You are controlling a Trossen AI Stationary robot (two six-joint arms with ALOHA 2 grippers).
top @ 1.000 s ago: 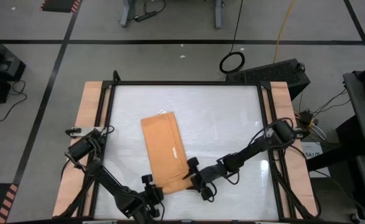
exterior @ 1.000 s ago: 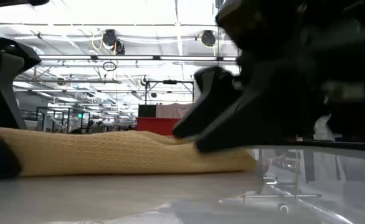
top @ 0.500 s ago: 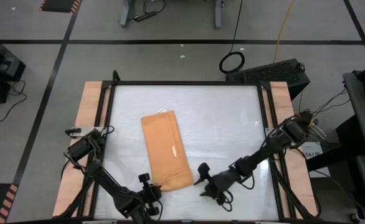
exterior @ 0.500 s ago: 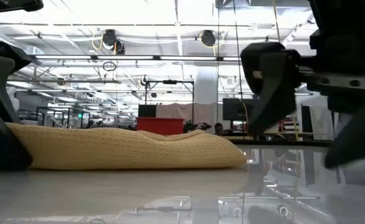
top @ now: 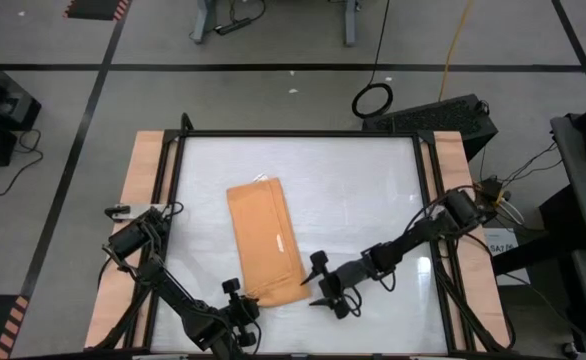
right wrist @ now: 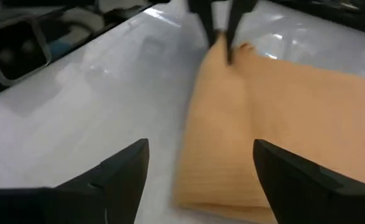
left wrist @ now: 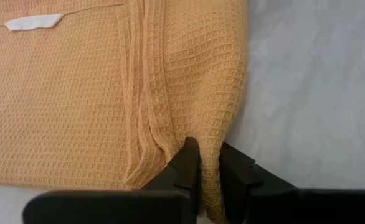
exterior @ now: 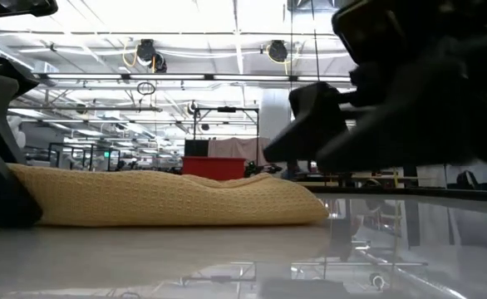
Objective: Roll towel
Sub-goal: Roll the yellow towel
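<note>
1. High view shows one white tabletop (top: 363,190), framed in black with wooden strips along its left and right edges.
2. Two dark arms reach over it, one entering at the near-left corner, the other from the right edge.
3. One towel (top: 265,242) lies flat on the tabletop, left of centre and toward the near edge. It is an orange-tan rectangle, folded narrow.
4. Its long axis runs from the far edge toward the near edge, tilted slightly, so the near end sits a little further right than the far end.
5. In the low view the towel (exterior: 169,199) shows as a low, soft mound on the glossy surface.
6. One right gripper (top: 321,283) hovers just beside the towel's near-right corner, apart from the cloth. Its fingers are spread wide with nothing between them; the right wrist view shows both fingers (right wrist: 123,177) standing clear of the towel's edge (right wrist: 232,130).
7. One left gripper (top: 236,297) sits at the towel's near edge, close to the near edge of the tabletop. In the left wrist view its fingers (left wrist: 185,165) are pinched narrow on a ridge of waffle-weave fabric (left wrist: 95,99) at the towel's edge.
8. One small white tag (left wrist: 33,23) lies on the towel's upper face, seen also from above as a pale fleck (top: 278,242) near the middle of the right side.
</note>
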